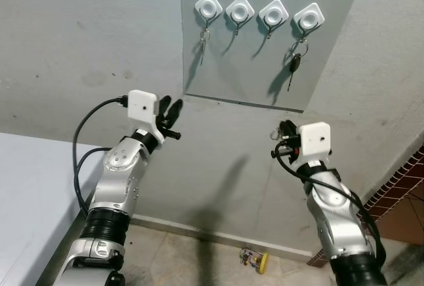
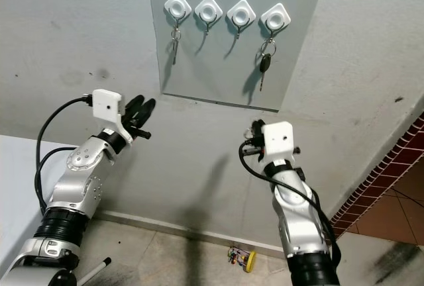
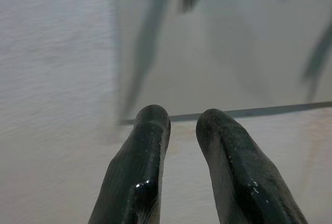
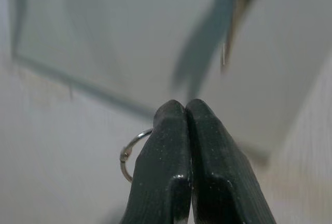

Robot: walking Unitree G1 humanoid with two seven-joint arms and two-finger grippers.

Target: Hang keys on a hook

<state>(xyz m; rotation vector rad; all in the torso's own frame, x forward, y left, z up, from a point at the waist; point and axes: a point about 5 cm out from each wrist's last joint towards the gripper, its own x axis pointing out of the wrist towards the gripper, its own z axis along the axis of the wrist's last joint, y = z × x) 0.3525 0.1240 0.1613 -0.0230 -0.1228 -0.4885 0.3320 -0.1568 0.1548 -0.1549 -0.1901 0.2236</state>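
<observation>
The right end effector (image 4: 185, 111) was pinched closed on a thin metal key ring (image 4: 129, 151), which curved out beside its smooth black fingers (image 4: 166, 156), below the grey wall panel (image 1: 265, 41). Four white diamond-shaped hooks (image 1: 240, 10) sat in a row on that panel; the outer two carried hanging keys (image 1: 295, 64). The left end effector (image 3: 181, 123) was raised toward the wall, fingers slightly parted, holding nothing.

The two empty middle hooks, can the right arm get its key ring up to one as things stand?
Probably yes. The right tool, shut on a key ring, sits below the two empty middle hooks, with bare wall between. Whether the arm stretches that high is uncertain.
</observation>
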